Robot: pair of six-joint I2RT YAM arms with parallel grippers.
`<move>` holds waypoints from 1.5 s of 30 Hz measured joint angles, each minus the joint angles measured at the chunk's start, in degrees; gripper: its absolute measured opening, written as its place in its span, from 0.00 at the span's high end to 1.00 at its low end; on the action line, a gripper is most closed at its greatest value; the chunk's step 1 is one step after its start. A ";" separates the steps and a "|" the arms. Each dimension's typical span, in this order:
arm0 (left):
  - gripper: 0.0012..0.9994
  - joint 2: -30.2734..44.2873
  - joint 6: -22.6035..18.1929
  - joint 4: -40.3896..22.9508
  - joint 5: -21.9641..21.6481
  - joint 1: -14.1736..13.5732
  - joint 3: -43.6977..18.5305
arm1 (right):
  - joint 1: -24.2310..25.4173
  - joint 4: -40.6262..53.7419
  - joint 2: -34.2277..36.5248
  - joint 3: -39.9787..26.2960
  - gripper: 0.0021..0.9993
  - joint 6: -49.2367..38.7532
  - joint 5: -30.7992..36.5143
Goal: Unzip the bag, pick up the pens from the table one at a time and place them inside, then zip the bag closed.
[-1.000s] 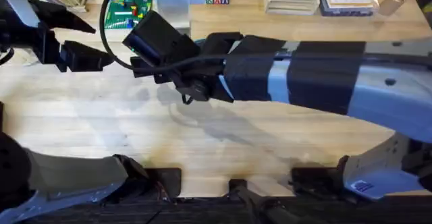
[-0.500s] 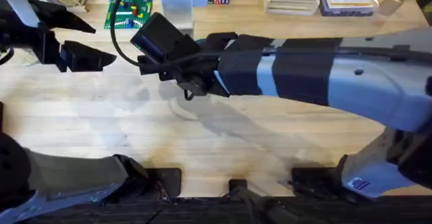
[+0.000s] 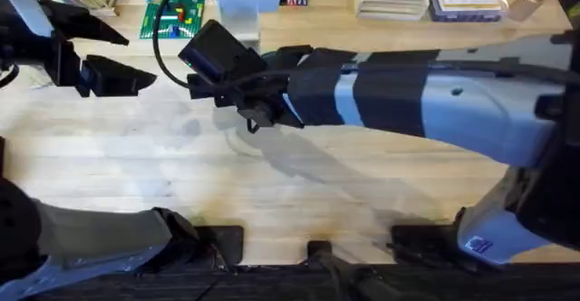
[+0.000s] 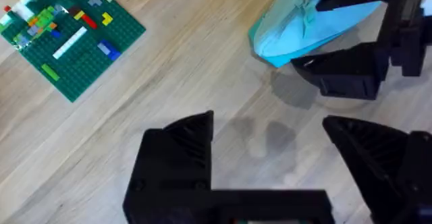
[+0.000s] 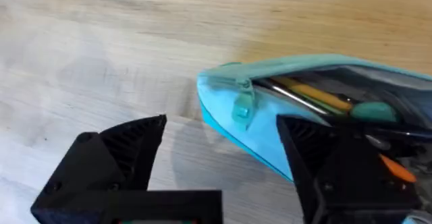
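bag: the light blue soft fabric pencil pouch (image 5: 290, 109) sits in the middle-right of the right wrist view, lying on the light wood-grain butcher-block table (image 5: 135, 42). Its zipper is open along the top, and you can see stuff inside, something yellow-orange and something teal, plus a thin dark stick that might be a pen, hard to say for sure.

zipper pull: the small blue pull tab (image 5: 241, 106) dangles at the pouch's closed end, just beside the gap between the right fingers. Looks like that's the next target.

right gripper: (image 5: 223, 156) wide open, holding nothing. One finger is clear of the pouch on bare table, the other overlaps the pouch's body. Guessing it's lined up this way so the tab ends up between the fingers for the zip-closed step.

left gripper: (image 4: 270, 163) also spread open with nothing in it, hovering over bare table at the bottom of its own view. The pouch (image 4: 310, 25) is in the upper right there, with the right arm's gripper (image 4: 351, 72) beside it. Probably parked out of the way, or waiting to pin the bag while the other arm pulls.

pens: none spotted loose on the table, so the loading part looks done, but that's a judgement call.

clutter: a green Lego baseplate with coloured bricks (image 4: 67, 35) in the upper left, well apart from the bag.

overhead: the right arm (image 3: 390, 101) reaches across the middle and hides the pouch.
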State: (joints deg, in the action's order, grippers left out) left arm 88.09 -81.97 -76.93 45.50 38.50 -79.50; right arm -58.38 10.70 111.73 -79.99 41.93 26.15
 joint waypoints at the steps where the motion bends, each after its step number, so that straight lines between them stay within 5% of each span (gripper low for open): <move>1: 0.01 -0.02 0.00 0.00 0.00 0.00 -0.01 | 0.07 -0.04 0.04 0.00 0.00 0.00 0.00; 13: 0.01 -0.02 0.00 0.00 0.00 0.00 -0.02 | 1.06 -0.33 0.04 -0.02 0.09 0.02 -0.02; 27: 0.01 -0.01 0.00 0.00 0.00 0.00 0.00 | 1.44 -1.46 1.06 -0.02 0.42 0.00 0.85; 45: 0.01 -0.02 0.00 0.00 0.00 0.00 0.00 | 1.46 -1.49 1.06 -0.02 0.64 0.00 0.85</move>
State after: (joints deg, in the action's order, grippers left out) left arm 88.07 -81.97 -76.93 45.50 38.50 -79.50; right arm -56.93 9.21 112.79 -80.01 41.93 27.00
